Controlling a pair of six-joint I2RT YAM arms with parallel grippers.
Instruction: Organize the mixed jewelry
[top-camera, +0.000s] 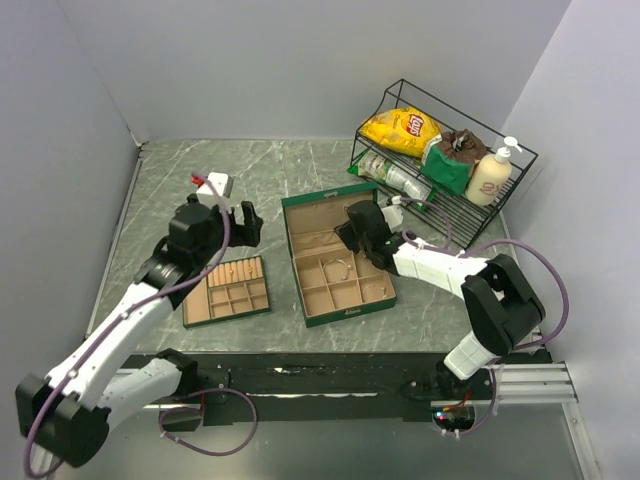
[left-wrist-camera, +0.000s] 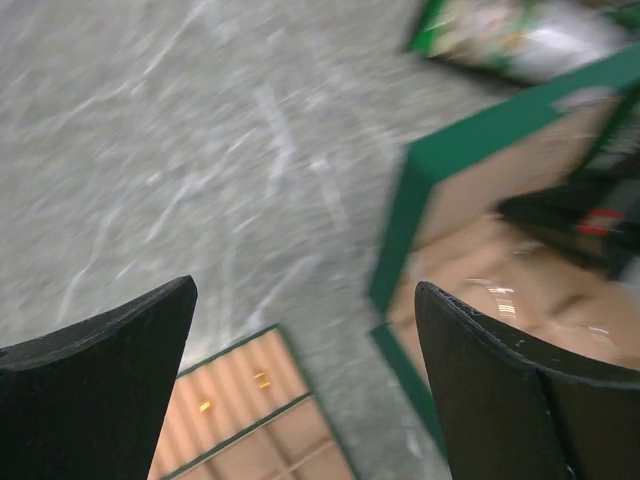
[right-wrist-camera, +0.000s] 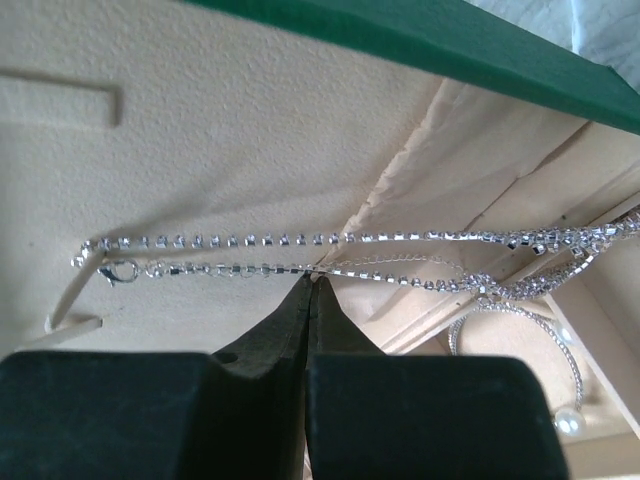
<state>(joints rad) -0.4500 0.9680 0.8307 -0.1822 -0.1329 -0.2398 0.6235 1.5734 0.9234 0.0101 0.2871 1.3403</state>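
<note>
My right gripper is shut, its tips pinching a silvery rhinestone chain with a clasp at its left end. The chain hangs doubled from a hook inside the open lid of the green box. A thin wire bangle with a pearl end lies in a compartment to the right. In the top view the right gripper is inside the green box. My left gripper is open and empty, held above the table between the flat tan divided tray and the box. Two tiny gold pieces lie in the tray's ridged section.
A black wire rack at the back right holds a yellow chips bag, a green packet, a bottle and a lotion pump. A small white and red part sits at the wrist of my left arm. Grey walls enclose the table.
</note>
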